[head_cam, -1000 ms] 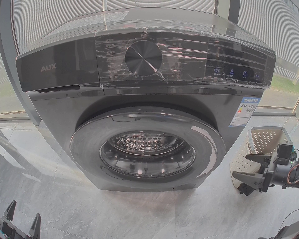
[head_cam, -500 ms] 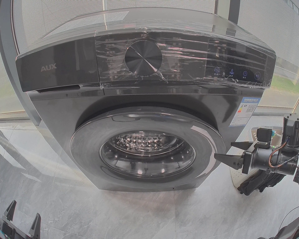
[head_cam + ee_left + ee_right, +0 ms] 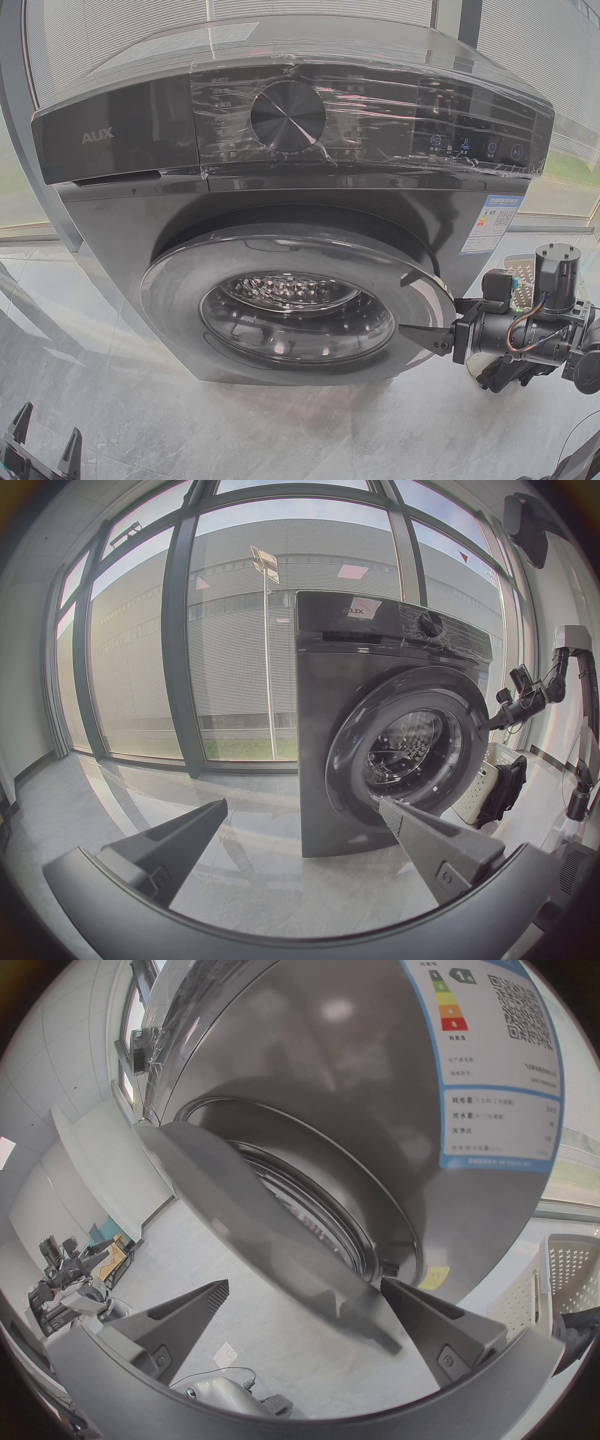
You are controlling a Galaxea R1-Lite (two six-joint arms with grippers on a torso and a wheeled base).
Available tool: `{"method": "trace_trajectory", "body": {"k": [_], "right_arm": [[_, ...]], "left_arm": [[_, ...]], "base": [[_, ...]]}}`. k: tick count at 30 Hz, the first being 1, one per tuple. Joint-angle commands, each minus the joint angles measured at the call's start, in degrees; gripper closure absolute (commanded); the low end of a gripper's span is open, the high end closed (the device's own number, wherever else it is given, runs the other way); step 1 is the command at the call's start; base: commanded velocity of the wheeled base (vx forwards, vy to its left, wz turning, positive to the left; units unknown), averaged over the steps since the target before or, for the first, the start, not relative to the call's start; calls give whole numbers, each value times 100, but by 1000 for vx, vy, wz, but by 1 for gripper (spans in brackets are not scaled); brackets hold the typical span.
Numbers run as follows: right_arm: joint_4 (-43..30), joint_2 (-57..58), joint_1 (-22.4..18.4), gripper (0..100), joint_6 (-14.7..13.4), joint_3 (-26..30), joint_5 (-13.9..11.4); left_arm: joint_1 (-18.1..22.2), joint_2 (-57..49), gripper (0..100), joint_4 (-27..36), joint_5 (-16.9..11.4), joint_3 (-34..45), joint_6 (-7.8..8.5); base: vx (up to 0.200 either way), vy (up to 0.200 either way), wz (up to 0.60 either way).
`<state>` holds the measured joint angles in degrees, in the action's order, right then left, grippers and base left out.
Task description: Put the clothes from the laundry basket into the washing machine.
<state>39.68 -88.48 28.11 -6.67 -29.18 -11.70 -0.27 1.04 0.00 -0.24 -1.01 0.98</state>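
door (image 3: pixel 181 275) ajar, right pincer (image 3: pixel 301 1286) spread astride its edge | left pincer (image 3: pixel 300 804) spread | clothes (image 3: pixel 504 787) draped over laundry basket (image 3: pixel 472 792)

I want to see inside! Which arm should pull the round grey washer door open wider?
Right. The right gripper, open, straddles the edge of the round dark-grey washing machine door, which is ajar. The left gripper sits low, far from it.
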Motion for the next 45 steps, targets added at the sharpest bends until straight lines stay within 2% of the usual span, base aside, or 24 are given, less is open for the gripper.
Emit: {"method": "trace_trajectory", "body": {"k": [1, 4, 9, 14, 25, 33, 37, 45], "right_arm": [[-74, 569, 89, 0, 34, 475, 19], [-57, 744, 80, 0, 52, 651, 28], [-4, 692, 28, 0, 52, 501, 28], [5, 419, 89, 0, 43, 422, 28], [-31, 753, 335, 0, 34, 835, 10], [5, 595, 265, 0, 34, 677, 19], [13, 270, 291, 0, 34, 563, 10], [13, 472, 494, 0, 34, 844, -7]], "left_arm": [[0, -104, 0, 0, -2, 92, 8], [-8, -104, 0, 0, -2, 92, 8], [0, -104, 0, 0, -2, 92, -1], [0, -104, 0, 0, -2, 92, -10], [0, -104, 0, 0, -2, 92, -1], [-8, -104, 0, 0, -2, 92, -10], [-8, -104, 0, 0, -2, 92, -10], [0, -104, 0, 0, -2, 92, -1]], "base": [[0, 0, 0], [0, 0, 0], [0, 0, 0], [-200, 0, 0], [0, 0, 0], [0, 0, 0], [-200, 0, 0], [-50, 0, 0]]}}
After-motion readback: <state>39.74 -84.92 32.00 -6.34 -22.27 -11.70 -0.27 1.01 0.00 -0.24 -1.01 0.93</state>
